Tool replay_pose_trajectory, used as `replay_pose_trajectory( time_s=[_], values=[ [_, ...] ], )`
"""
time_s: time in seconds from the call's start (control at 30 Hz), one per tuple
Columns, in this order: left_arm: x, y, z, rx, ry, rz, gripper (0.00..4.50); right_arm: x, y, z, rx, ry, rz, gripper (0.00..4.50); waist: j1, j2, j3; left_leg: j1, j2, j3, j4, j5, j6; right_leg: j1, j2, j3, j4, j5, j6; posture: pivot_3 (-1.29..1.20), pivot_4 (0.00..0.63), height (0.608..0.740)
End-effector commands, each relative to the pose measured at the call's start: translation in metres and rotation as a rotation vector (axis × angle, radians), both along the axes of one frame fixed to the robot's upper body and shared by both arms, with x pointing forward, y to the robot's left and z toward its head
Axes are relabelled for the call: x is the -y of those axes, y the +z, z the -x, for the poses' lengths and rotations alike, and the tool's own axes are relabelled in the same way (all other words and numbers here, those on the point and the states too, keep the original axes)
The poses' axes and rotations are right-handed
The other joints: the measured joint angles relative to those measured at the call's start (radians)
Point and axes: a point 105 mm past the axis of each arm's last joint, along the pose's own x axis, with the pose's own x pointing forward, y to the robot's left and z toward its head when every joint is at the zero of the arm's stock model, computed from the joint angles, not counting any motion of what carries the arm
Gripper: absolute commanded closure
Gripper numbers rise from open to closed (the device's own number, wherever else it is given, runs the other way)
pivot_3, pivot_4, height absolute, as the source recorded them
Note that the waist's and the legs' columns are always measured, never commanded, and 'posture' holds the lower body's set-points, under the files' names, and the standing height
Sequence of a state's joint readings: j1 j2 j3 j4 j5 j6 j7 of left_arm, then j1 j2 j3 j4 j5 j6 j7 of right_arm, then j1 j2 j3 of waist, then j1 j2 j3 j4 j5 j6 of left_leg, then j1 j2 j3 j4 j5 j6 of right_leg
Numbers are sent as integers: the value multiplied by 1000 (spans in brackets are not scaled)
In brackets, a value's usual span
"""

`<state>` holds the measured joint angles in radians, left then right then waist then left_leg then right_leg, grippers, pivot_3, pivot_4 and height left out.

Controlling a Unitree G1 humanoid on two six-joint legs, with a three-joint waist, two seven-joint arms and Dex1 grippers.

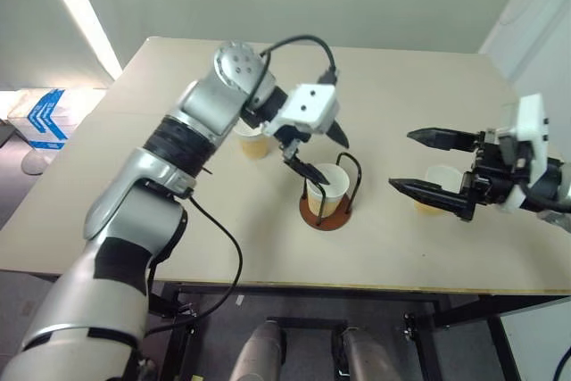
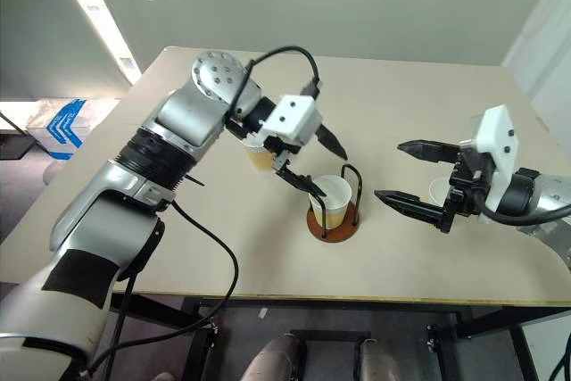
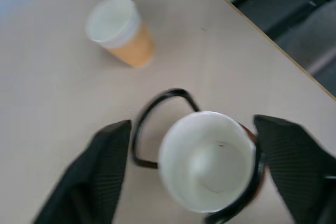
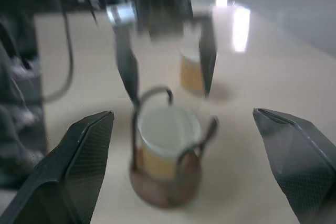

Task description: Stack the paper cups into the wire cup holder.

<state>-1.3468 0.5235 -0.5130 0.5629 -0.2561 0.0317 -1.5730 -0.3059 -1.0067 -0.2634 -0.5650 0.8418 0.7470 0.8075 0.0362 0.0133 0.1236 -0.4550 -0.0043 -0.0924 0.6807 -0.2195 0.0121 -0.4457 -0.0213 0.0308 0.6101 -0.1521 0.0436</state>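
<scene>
Fingers of the left gripper [image 1: 317, 154] stood wide, straddling the rim of one paper cup [image 1: 326, 194] seated in the wire cup holder [image 1: 326, 214] at frame centre; right gripper [image 1: 421, 163] fingers were wide and empty at right. Best move, I'd judge: lift the left straight up clear of the wire loops before fetching either loose cup on the desk [image 1: 178, 229] ( [image 1: 253, 142], [image 1: 434, 186]). No readable writing or brand on cups or holder.

I count three paper cups [image 1: 325, 192] [image 1: 253, 141] [image 1: 435, 186], one wire cup holder [image 1: 326, 213], and my two grippers [image 1: 319, 156] [image 1: 414, 161] over one surface [image 1: 134, 202].
</scene>
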Motion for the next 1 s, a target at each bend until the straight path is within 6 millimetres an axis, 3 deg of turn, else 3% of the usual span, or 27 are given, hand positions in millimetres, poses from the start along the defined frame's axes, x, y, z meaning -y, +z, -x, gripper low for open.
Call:
replay_pose_trajectory(
  time_s=[0.03,0.17,0.53,0.77,0.87,1.0],
  values=[
    [-6,41,3,-11,35,170,527,13,-5,-16,45,-100,177,0,0,1,0,0,0,0,0,0,0,0,0,0,0,0,0,0,150,740],
    [-36,58,-1,-73,157,314,527,34,-30,-30,28,-161,438,0,-2,1,0,0,0,1,0,0,0,0,0,1,0,0,2,0,150,740],
    [-92,37,17,-106,414,398,527,70,-59,-46,-32,-119,685,0,-2,3,0,1,0,2,1,-4,5,0,0,1,0,-1,3,0,150,740],
    [-99,30,24,-130,487,430,527,83,-74,-53,-57,-97,767,0,-2,3,0,3,0,2,1,-2,4,1,0,1,1,-1,-2,0,150,740],
    [-103,26,25,-132,517,433,481,84,-76,-58,-43,-87,796,592,-7,3,0,4,0,2,1,-1,3,1,0,1,1,-1,-5,0,150,740],
    [-107,19,26,-148,540,424,481,80,-73,-61,-26,-67,798,1997,-12,3,0,5,0,2,1,0,2,1,0,2,1,-1,-8,0,150,740]
  ],
)
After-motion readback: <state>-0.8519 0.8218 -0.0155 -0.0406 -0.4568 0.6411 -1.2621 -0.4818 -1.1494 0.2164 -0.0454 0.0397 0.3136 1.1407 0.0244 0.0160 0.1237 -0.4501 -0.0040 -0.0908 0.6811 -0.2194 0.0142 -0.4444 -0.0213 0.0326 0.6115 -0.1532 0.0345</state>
